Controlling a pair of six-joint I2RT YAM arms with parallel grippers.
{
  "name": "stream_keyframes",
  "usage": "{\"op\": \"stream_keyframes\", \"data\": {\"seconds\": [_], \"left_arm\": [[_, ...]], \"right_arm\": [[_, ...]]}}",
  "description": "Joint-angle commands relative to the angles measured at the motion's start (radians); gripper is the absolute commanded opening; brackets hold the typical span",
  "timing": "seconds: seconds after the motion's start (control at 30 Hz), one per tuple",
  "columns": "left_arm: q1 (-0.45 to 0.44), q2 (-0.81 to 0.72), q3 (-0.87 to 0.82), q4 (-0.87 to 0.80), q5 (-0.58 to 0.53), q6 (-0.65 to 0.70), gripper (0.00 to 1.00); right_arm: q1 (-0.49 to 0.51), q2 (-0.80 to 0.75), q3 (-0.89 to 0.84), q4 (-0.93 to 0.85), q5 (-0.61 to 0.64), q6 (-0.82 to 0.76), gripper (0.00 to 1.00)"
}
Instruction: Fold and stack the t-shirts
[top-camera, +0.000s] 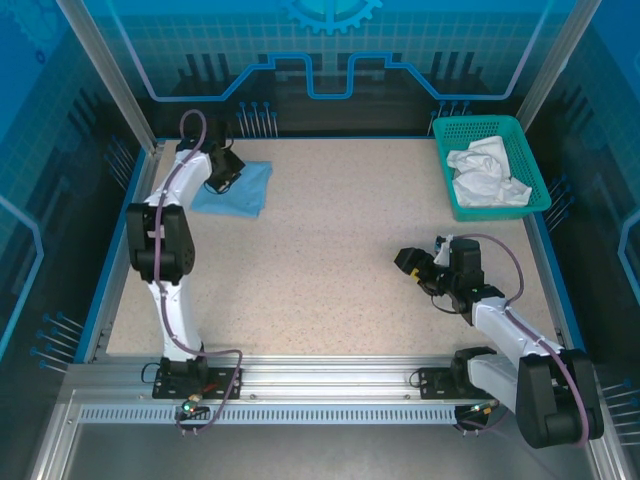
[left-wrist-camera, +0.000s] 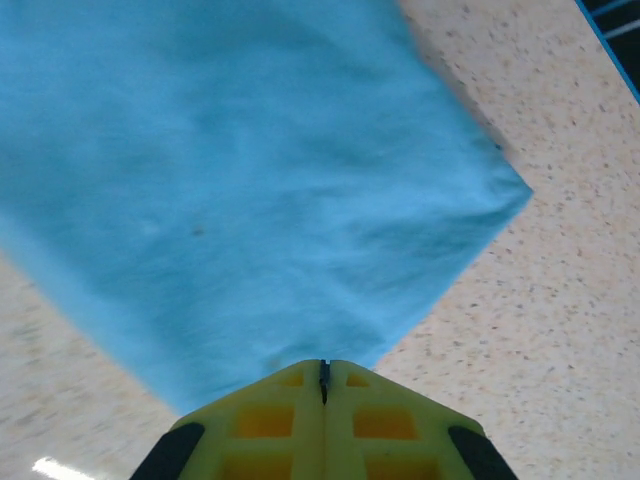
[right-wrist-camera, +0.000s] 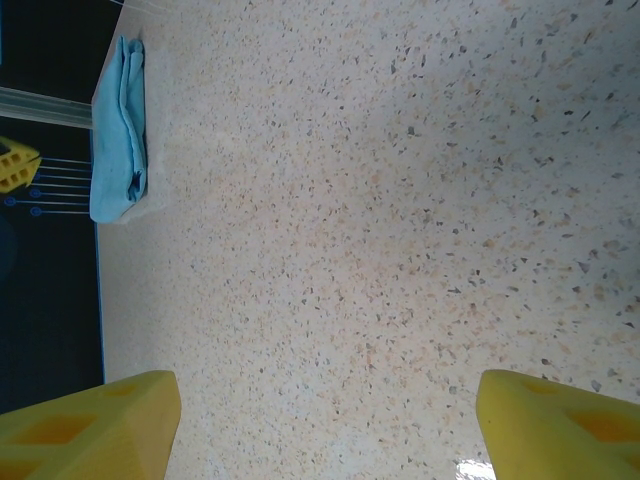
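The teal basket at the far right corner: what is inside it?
Inside the teal basket lies crumpled white fabric, seemingly a t-shirt. It covers most of the basket's floor, so whether anything lies beneath it cannot be seen.

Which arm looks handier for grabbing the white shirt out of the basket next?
Probably right: the right gripper is open, nearer the basket holding the white shirt; the left gripper is shut at the blue shirt.
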Motion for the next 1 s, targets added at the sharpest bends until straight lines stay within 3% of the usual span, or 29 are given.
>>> {"op": "stream_keyframes", "data": {"seconds": [0.0,0.27,0.63,0.97], "left_arm": [[0.009,0.148,0.068,-0.026,0.112,0.028,0.0],[0.029,0.351,0.297,-0.133,0.039,0.021,0.0],[0.103,0.448,0.454,-0.248,-0.121,0.1,0.01],[0.143,0.465,0.547,-0.263,-0.093,0.116,0.07]], "right_arm": [[0.001,0.009,0.012,0.017,-0.013,0.004,0.79],[0.001,0.029,0.018,0.02,-0.017,0.0,0.79],[0.001,0.044,0.021,0.036,-0.025,-0.002,0.8],[0.004,0.057,0.022,0.048,-0.027,-0.005,0.81]]}}
